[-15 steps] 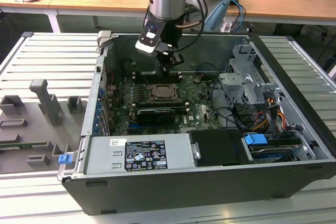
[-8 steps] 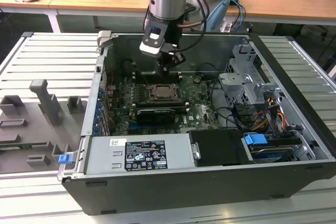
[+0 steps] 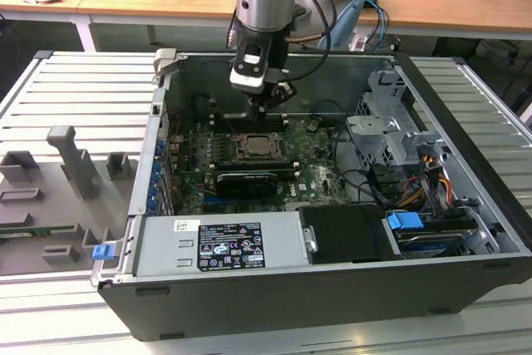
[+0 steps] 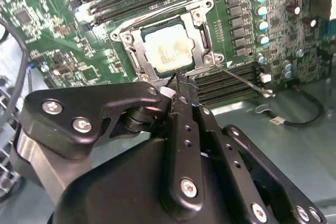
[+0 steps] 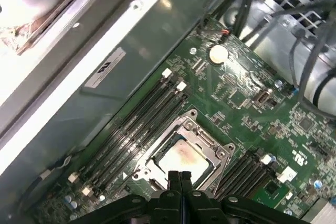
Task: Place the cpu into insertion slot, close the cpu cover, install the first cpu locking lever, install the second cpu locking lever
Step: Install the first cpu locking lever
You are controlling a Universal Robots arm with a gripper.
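The pale cpu (image 4: pixel 167 51) (image 5: pixel 181 157) lies in the insertion slot (image 3: pixel 261 149) on the green board. The silver cpu cover (image 4: pixel 202 30) (image 5: pixel 210 148) lies flat around it, the chip showing through its window. A thin metal locking lever (image 4: pixel 244 80) sticks out sideways from one corner of the socket. My gripper (image 3: pixel 264 107) (image 4: pixel 181 77) (image 5: pixel 178 178) hangs just above the socket's edge. Its black fingertips are pressed together with nothing between them.
Long black memory slots (image 5: pixel 139 124) (image 4: pixel 231 85) run along both sides of the socket. The open computer case (image 3: pixel 465 114) walls in the board, with a drive cage and cables (image 3: pixel 391 135) at the exterior view's right and a power supply (image 3: pixel 224 247) in front.
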